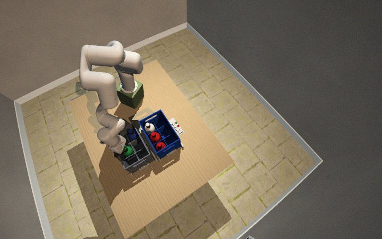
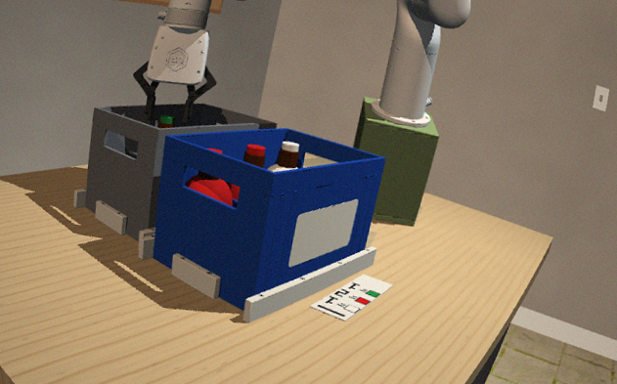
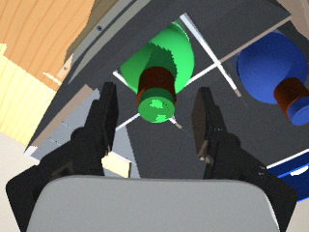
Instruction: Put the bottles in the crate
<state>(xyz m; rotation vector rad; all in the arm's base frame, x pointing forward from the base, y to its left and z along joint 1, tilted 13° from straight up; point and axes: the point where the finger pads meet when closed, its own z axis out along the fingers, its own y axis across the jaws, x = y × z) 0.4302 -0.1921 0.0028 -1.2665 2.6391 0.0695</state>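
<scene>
My gripper (image 2: 167, 117) (image 3: 155, 99) is open over the grey crate (image 2: 121, 177), its fingertips just inside the rim on either side of the green bottle's cap, with gaps. The green bottle (image 1: 128, 151) (image 3: 180, 58) stands in a cell. A blue bottle (image 1: 132, 134) (image 3: 270, 68) stands in another cell. The arm partly hides this crate. The blue crate (image 2: 208, 231) holds a white bottle (image 1: 149, 128) (image 2: 289, 154) and two red bottles (image 1: 154, 137) (image 1: 160, 146), all upright. The pick list (image 1: 176, 126) (image 2: 350, 298) reads white 1, red 2, green 1.
The crates stand side by side on the wooden table (image 1: 197, 157) (image 2: 263, 361), with low pale blocks (image 2: 195, 275) around their bases. The blue crate has free cells on its pick-list side. The arm's green pedestal (image 1: 131, 98) (image 2: 393, 173) stands behind them.
</scene>
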